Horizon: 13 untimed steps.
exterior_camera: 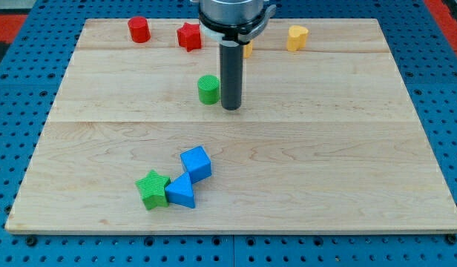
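My tip (pixel 231 107) rests on the wooden board just right of a green cylinder (pixel 208 89), close to it but with a thin gap showing. Behind the rod, a yellow block (pixel 247 49) is mostly hidden, so its shape cannot be made out. A red star block (pixel 189 35) and a red cylinder (pixel 139 30) sit near the view's top left. A yellow heart-like block (pixel 297 37) lies at the top right. Toward the view's bottom, a blue cube (pixel 196 164), a blue triangular block (pixel 181 191) and a green star block (pixel 153 189) cluster together, touching.
The wooden board (pixel 347 148) lies on a blue pegboard surface (pixel 13 119) that surrounds it on all sides. The arm's grey and black housing (pixel 234 13) hangs over the board's top middle.
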Motion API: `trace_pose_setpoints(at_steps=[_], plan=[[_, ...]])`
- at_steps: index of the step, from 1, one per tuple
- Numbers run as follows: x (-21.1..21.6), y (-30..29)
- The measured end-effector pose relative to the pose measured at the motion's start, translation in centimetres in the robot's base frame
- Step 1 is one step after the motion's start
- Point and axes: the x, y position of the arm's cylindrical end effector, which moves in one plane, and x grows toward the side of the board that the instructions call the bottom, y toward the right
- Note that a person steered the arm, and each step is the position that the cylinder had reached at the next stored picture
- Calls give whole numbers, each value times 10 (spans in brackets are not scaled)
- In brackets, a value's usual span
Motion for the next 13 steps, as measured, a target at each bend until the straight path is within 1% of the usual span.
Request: trace_pose_setpoints(at_steps=[1,2,3,4,5,7,8,9,10,11,12,13], plan=[[-1,-24],[-32,-37],[-73,-36],[-83,-36],[-72,20],[-125,85],[-113,129],[-127,143],[-146,142],[-177,142],[-163,134],[-100,147]])
